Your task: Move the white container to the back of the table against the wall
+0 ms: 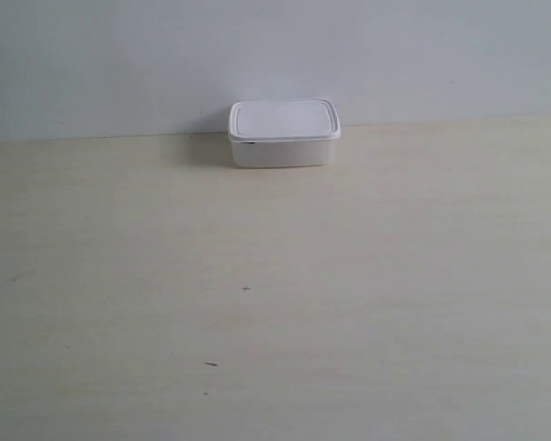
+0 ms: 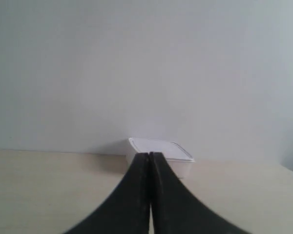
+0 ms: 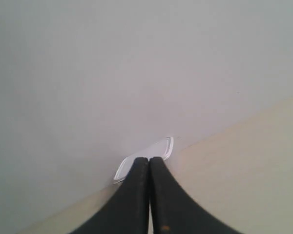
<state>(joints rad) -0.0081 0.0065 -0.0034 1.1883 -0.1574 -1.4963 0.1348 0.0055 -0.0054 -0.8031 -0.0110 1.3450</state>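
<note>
White container (image 1: 283, 134), lid on, sits upright at 12 o'clock on the worktop (image 1: 275, 303), its rear side at the foot of the wall (image 1: 275, 55). Left gripper (image 2: 150, 155): jaws pressed fully together, nothing held, well apart from the container. Right gripper (image 3: 149, 159): likewise closed tight, empty.

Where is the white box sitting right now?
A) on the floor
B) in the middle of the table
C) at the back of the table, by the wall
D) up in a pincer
C: the white container sits at the far edge of the table, right by the wall.
</note>
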